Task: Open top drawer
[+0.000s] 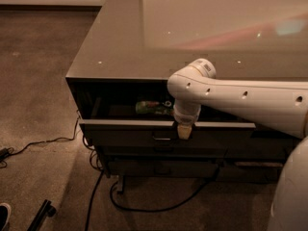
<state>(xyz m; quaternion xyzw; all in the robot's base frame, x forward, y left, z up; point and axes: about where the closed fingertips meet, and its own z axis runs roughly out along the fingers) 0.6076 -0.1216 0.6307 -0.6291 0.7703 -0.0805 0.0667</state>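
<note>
The top drawer [125,131] is partly drawn out beneath the table [120,47] top, and the end effector [184,131] is set at the upper edge of its front, just beside the handle [162,137]; whether it is spread or clamped cannot be told. The pull is best kept straight and level, so that the front is not skewed

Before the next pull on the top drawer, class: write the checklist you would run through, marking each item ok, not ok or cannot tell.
1. The top drawer is partly out of the cabinet: ok.
2. The gripper is at the drawer front's upper edge, right of the handle: ok.
3. Its hold on the front is secure: cannot tell.
4. The green item lies inside the drawer, not over its front edge: ok.
5. The lower drawer is shut: ok.
6. The cables lie on the floor, below the drawer's path: ok.
</note>
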